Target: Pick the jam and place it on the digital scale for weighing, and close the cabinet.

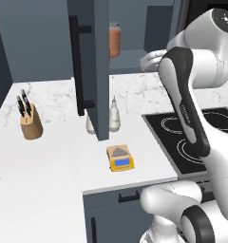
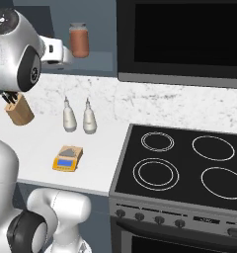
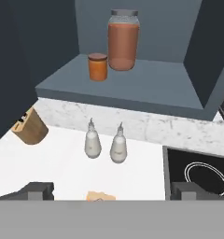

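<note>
Open claw facing the cabinet shelf, jam sitting untouched.

In the hand view the gripper (image 3: pixel 112 190) is holding its jaws spread wide with nothing between them, its two fingertips (image 3: pixel 38 189) rising at 7 and 5 o'clock. The jam (image 3: pixel 98 66) is standing upright on the cabinet (image 3: pixel 132 91) shelf at 12 o'clock, just beside the tall jar (image 3: pixel 122 40) at its 2 o'clock, with bare shelf running out to the front lip and to the right wall. The door (image 1: pixel 92 61) is hanging open, its edge jutting over the counter (image 1: pixel 49 156) above two bottles (image 3: pixel 104 144). The scale (image 1: pixel 120 158) is sitting near the counter's front edge, apart from the bottles, with the knife block (image 1: pixel 29 121) well apart at its 10 o'clock and the cooktop (image 2: pixel 184 165) at 3 o'clock.
</note>
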